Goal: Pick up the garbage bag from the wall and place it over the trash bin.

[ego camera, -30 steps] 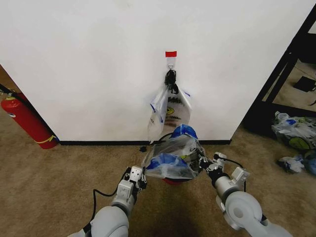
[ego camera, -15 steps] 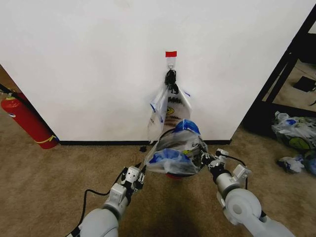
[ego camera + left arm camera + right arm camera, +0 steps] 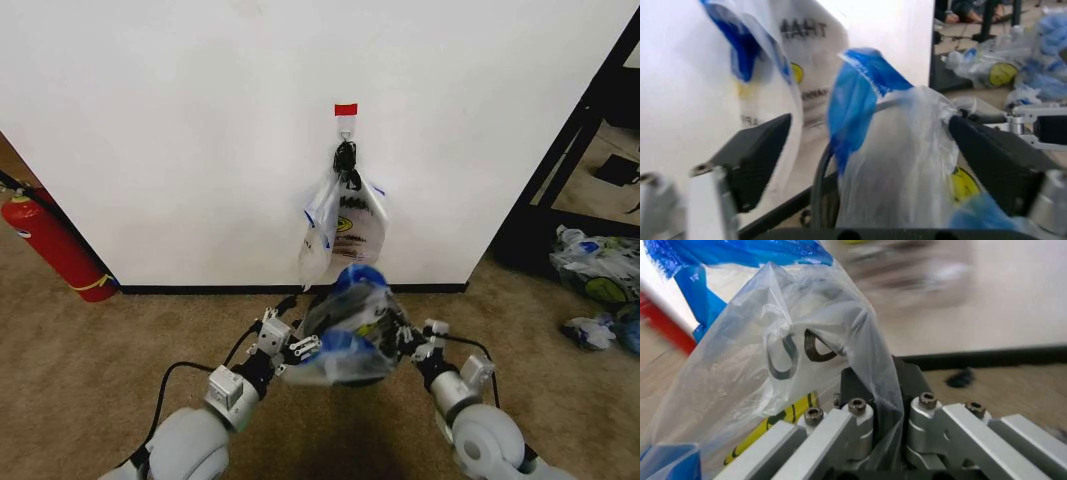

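The garbage bag (image 3: 345, 322) hangs low in front of the white wall (image 3: 180, 120), spread between my two grippers. Its blue handle loops (image 3: 857, 100) and a yellow smiley show. My right gripper (image 3: 408, 338) holds the bag's right side, its silver fingers (image 3: 853, 427) pinched shut on the clear plastic (image 3: 820, 365). My left gripper (image 3: 298, 348) is at the bag's left side. Its dark pads (image 3: 760, 155) stand wide open with the bag (image 3: 907, 170) between them. The trash bin is hidden under the bag.
Like smiley bags (image 3: 345, 225) hang by a black knot from the hook (image 3: 346, 126) under red tape. A red fire extinguisher (image 3: 55, 245) leans at the left. Stuffed clear bags (image 3: 600, 275) and a black frame (image 3: 560, 170) are at the right. Brown carpet lies around.
My left arm has risen until its open gripper meets the bag's left side. The bag has sunk a little and drifted left with the right gripper.
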Available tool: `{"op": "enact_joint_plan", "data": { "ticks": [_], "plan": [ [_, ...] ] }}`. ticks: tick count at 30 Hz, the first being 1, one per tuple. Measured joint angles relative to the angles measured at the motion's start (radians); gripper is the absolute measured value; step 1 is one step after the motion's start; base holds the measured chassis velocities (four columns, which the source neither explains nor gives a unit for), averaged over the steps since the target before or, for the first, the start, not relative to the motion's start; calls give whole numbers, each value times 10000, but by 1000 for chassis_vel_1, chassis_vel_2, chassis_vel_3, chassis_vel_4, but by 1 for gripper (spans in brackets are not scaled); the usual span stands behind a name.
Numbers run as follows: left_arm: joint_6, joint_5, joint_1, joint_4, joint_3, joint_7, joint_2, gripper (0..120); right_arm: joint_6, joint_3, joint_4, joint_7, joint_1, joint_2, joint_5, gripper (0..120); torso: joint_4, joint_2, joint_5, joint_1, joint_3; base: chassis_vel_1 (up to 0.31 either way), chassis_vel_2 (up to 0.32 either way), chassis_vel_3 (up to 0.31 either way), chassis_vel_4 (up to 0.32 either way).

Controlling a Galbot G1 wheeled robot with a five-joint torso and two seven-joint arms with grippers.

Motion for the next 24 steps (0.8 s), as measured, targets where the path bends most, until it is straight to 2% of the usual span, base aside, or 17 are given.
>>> {"op": "enact_joint_plan", "data": {
  "ticks": [3, 8, 13, 14, 16, 20, 23, 24],
  "plan": [
    [-2, 0, -198, 152, 99, 62, -20, 99, 43, -19, -16, -376, 42, -84, -85, 1, 1, 0, 2, 0, 0, 0, 0, 0, 0],
    [359, -164, -1375, 823, 446, -263, -179, 100, 123, -40, -14, -732, 183, -128, -141, 1, -4, 0, 1, 0, 1, 0, 0, 0, 0],
    [789, -552, -1810, 960, 572, -738, -210, 83, 139, -35, -16, -778, 181, -127, -162, 1, -1, 0, 1, 0, 1, 0, 0, 0, 0],
    [854, -690, -1843, 960, 599, -857, -219, 76, 140, -23, -16, -778, 171, -115, -163, 1, -1, 0, 2, 0, 1, 0, 0, 0, 0],
    [879, -775, -1847, 960, 610, -916, -229, 72, 142, -9, -16, -773, 162, -107, -163, 1, -1, 0, 2, 0, 1, 0, 0, 0, 0],
    [910, -1100, -1670, 831, 619, -1071, -254, 54, 150, 55, -5, -652, 158, -76, -136, 1, -1, 0, 1, 0, 1, 0, 0, 0, 0],
    [935, -1214, -1550, 747, 618, -1084, -240, 48, 153, 78, 17, -593, 159, -71, -89, 1, 0, 0, 1, 0, 0, 0, 0, 0, 0],
    [943, -1244, -1477, 712, 603, -1084, -223, 41, 154, 91, 44, -570, 156, -69, -56, 1, 0, 0, 1, 0, 0, 0, 0, 0, 0]
  ]
}}
